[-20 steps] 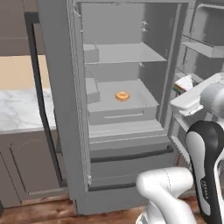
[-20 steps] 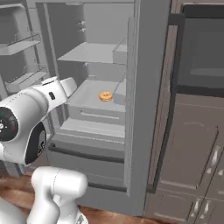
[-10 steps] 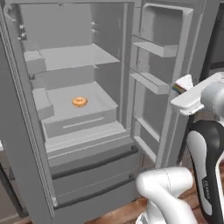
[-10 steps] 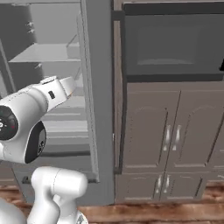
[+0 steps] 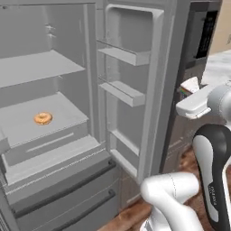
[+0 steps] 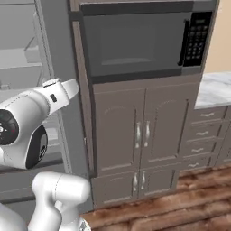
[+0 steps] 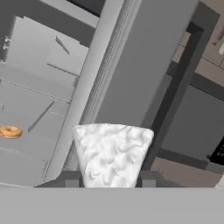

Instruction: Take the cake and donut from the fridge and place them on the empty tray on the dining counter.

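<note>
My gripper (image 7: 110,183) is shut on the cake (image 7: 112,153), a wedge whose white frosting faces the hand camera between the two fingertips (image 7: 71,183). In the left base view the cake (image 5: 190,84) sits at the tip of the hand, to the right of the fridge (image 5: 149,113), with its rainbow layers just showing. The fridge stands open. The donut (image 5: 43,118), an orange-tan ring, lies on a middle shelf inside, and the donut (image 7: 10,131) sits far left in the hand view. The tray and the dining counter are out of view.
Right of the fridge is a built-in dark microwave (image 6: 135,43) over brown cabinet doors (image 6: 140,131). A marble-topped counter (image 6: 215,88) with drawers runs off to the right. The open fridge door with its shelves (image 5: 124,92) juts out beside the arm. Wood floor (image 6: 180,207) lies below.
The whole picture has swung right as the base turned: the fridge slid to the left and the microwave and cabinets came into view. The cake stays in the gripper.
</note>
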{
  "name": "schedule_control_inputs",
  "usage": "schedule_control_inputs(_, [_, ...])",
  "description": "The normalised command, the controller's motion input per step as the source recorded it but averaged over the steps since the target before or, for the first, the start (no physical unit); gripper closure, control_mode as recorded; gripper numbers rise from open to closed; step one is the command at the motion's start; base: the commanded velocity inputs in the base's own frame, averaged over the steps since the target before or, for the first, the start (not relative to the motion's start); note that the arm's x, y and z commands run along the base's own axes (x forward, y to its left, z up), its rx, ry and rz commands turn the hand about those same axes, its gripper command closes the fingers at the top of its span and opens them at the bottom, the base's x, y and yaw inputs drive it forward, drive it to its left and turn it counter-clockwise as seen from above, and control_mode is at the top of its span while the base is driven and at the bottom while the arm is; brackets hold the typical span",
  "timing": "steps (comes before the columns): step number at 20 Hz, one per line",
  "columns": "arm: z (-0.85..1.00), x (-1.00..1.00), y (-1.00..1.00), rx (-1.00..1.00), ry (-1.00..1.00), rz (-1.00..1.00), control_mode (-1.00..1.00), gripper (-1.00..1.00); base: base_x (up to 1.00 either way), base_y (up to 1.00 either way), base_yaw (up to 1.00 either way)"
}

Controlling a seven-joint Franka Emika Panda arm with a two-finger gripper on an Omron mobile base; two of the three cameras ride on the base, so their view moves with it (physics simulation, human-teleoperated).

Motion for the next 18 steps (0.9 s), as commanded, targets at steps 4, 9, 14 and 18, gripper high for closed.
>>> schedule_control_inputs(4, [0.0, 0.0, 0.0, 0.0, 0.0, 0.0, 1.0, 1.0, -0.97, -0.4, -0.51])
schedule_control_inputs(9, [0.0, 0.0, 0.0, 0.0, 0.0, 0.0, 1.0, 1.0, -0.6, -0.26, -0.6])
schedule_control_inputs(14, [0.0, 0.0, 0.0, 0.0, 0.0, 0.0, 1.0, 1.0, -0.13, -0.15, -0.74])
schedule_control_inputs(18, [0.0, 0.0, 0.0, 0.0, 0.0, 0.0, 1.0, 1.0, 0.0, 0.0, -0.9])
